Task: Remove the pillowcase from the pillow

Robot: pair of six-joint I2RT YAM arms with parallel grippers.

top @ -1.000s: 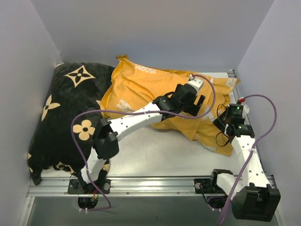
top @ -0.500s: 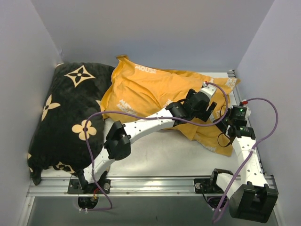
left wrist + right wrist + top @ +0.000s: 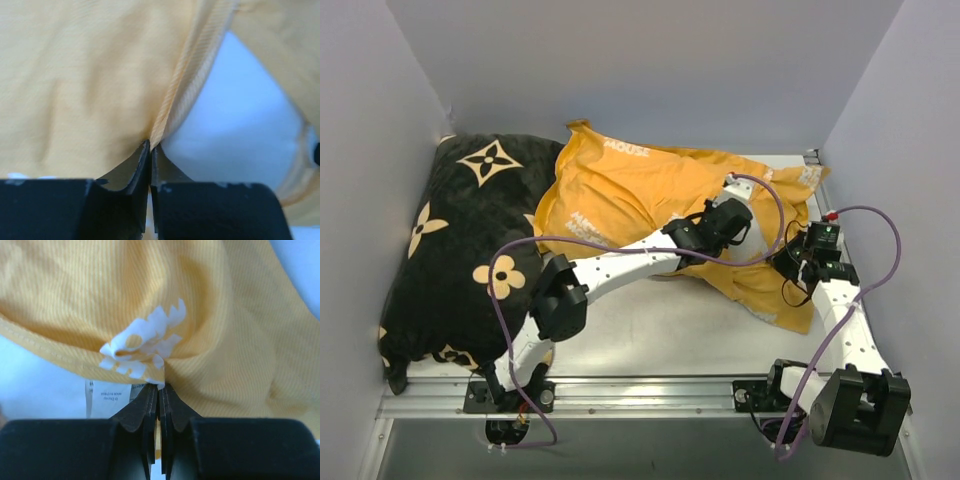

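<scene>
The pillowcase (image 3: 640, 190), orange-yellow with white lettering, lies crumpled across the back and right of the table. My left gripper (image 3: 745, 230) rests on its right part. In the left wrist view the gripper (image 3: 150, 146) is shut on the pillowcase's stitched hem (image 3: 185, 85). Beside the hem the white pillow (image 3: 240, 125) shows through the case's mouth. My right gripper (image 3: 788, 266) sits at the case's near right corner. In the right wrist view the gripper (image 3: 160, 388) is shut on a bunched fold of pillowcase (image 3: 145, 340) with white letters, next to a white care label (image 3: 107, 397).
A large black cushion (image 3: 460, 240) with beige flower motifs fills the left side, under the pillowcase's left edge. Grey walls close in the left, back and right. An aluminium rail (image 3: 650, 385) runs along the near edge. Purple cables (image 3: 520, 250) loop over both arms.
My left gripper stood open, swung right, then back left a little, and has shut on the pillowcase's hem. The right arm shifted slightly and kept its grip.
</scene>
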